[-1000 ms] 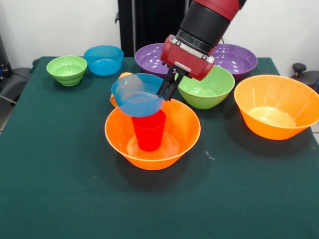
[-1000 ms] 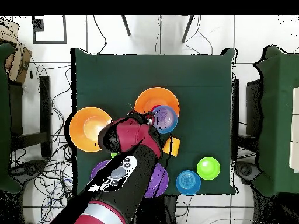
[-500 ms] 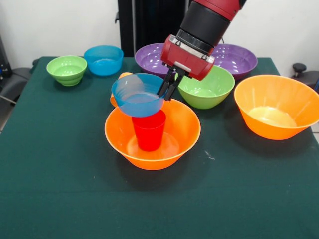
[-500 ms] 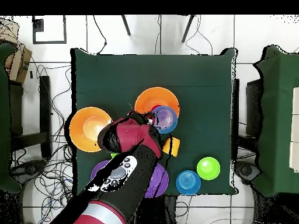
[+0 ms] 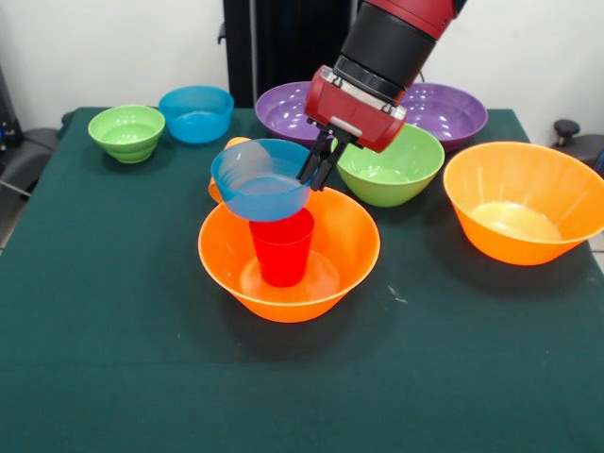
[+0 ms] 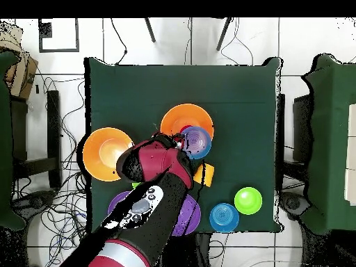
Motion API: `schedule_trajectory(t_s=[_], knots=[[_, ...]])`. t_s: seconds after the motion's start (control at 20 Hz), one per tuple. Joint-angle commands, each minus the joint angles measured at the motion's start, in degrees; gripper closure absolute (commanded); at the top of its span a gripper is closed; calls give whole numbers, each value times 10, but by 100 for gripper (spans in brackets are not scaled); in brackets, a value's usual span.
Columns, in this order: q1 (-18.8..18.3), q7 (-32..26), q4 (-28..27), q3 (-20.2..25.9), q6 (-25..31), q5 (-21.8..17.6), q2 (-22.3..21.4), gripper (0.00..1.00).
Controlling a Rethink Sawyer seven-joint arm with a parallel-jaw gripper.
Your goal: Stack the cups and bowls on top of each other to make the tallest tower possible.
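Observation:
A red cup (image 5: 282, 247) stands upright inside a large orange bowl (image 5: 349, 257) at the table's middle. My gripper (image 5: 318, 167) is shut on the right rim of a small blue bowl (image 5: 260, 180) and holds it just above the red cup, tilted a little. In the overhead view the blue bowl (image 6: 197, 140) sits over the orange bowl (image 6: 182, 117), with the gripper (image 6: 179, 142) beside it. An orange cup (image 5: 229, 144) shows partly behind the blue bowl and also in the overhead view (image 6: 205, 174).
A second large orange bowl (image 5: 522, 203) is at the right. A medium green bowl (image 5: 392, 166) and two purple bowls (image 5: 286, 107) (image 5: 448, 110) stand behind. A small green bowl (image 5: 126, 131) and a second small blue bowl (image 5: 196, 113) are at the far left.

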Motion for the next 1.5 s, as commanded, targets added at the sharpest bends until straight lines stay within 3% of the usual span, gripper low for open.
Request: schedule_trajectory(t_s=[0.05, 1.5], knots=[[1, 72, -21, 77, 17, 18, 26, 100], [11, 74, -56, 75, 29, 46, 51, 100]])
